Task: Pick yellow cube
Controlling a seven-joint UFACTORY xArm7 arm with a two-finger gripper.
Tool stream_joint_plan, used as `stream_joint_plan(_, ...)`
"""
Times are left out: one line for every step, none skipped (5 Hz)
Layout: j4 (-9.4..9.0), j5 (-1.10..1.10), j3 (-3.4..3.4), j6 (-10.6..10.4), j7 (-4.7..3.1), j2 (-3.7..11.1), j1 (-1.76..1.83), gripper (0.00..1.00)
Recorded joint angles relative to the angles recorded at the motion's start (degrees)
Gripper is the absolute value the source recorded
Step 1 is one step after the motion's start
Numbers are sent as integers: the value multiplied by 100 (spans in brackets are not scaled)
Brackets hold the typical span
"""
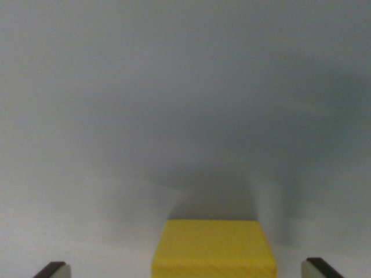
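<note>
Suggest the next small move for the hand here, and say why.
Probably lower the hand a little over the yellow cube. The cube sits between the two open fingertips, a gap on each side, roughly centred, slightly nearer the wrist view's right. Depth can't be judged; a short descent may come first, before closing.

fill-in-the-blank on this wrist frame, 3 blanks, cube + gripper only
1. The cube between the fingertips is coloured ____.
2. The gripper has its jaws ____, with clear gaps between each fingertip and the cube.
3. The cube sits at the ____ edge of the wrist view, on a plain grey surface.

Missing words: yellow; open; bottom
</note>
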Motion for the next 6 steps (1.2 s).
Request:
stream_joint_plan(0,0,0,0,0,0,0,0)
stream_joint_plan(-69,12,-17,-113,-55,54,-27,0)
stream_joint_plan(-69,12,-17,-113,-55,54,-27,0)
stream_joint_plan(-119,20,-30,-197,-96,94,-48,0)
stream_joint_plan(-119,20,-30,-197,-96,94,-48,0)
stream_joint_plan(-147,25,-37,-243,-119,117,-59,0)
